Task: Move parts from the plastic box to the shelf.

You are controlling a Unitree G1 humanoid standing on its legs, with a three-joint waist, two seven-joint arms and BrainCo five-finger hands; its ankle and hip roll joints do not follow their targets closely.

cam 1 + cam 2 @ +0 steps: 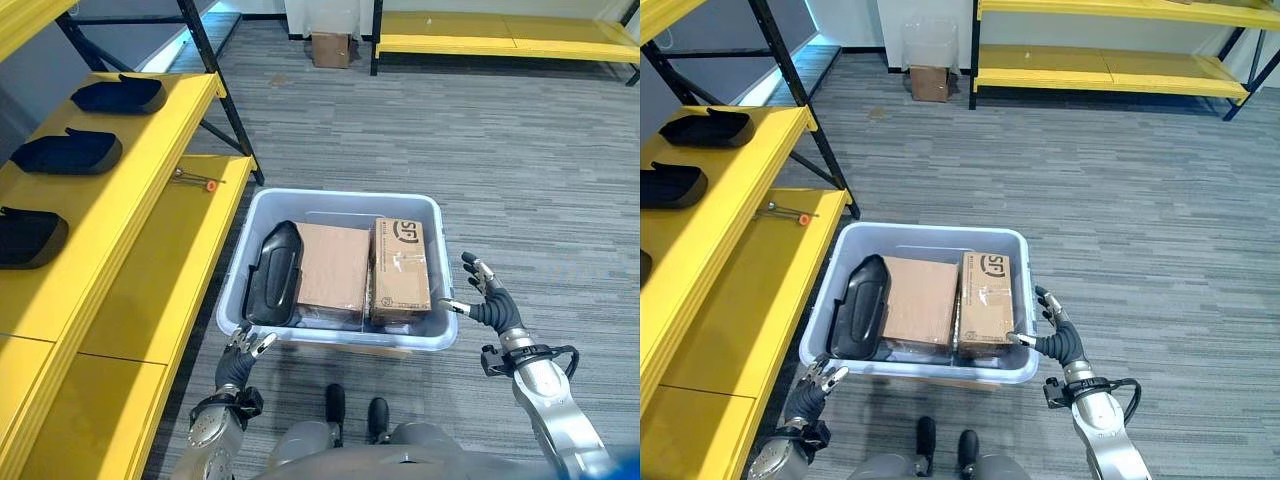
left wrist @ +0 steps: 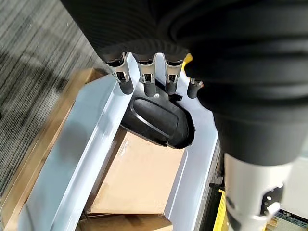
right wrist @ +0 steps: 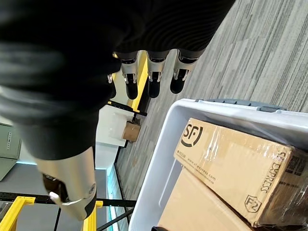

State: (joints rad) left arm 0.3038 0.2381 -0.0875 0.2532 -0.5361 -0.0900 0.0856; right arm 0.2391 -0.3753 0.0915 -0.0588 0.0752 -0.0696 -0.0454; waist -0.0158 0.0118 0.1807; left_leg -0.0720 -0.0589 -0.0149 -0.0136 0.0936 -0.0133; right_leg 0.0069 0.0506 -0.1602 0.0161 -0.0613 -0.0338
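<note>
The left hand (image 1: 243,352) hangs at the near left corner of the grey plastic box (image 1: 420,204), fingers relaxed and holding nothing. The right hand (image 1: 487,297) sits just off the box's near right corner, fingers spread open (thumb toward the box). Inside the box a black moulded part (image 1: 274,272) lies along the left side, with two cardboard boxes (image 1: 333,266) beside it to the right. On the yellow shelf (image 1: 130,190) at left rest three more black parts (image 1: 66,152), and a screwdriver (image 1: 194,180) lies on the lower level.
</note>
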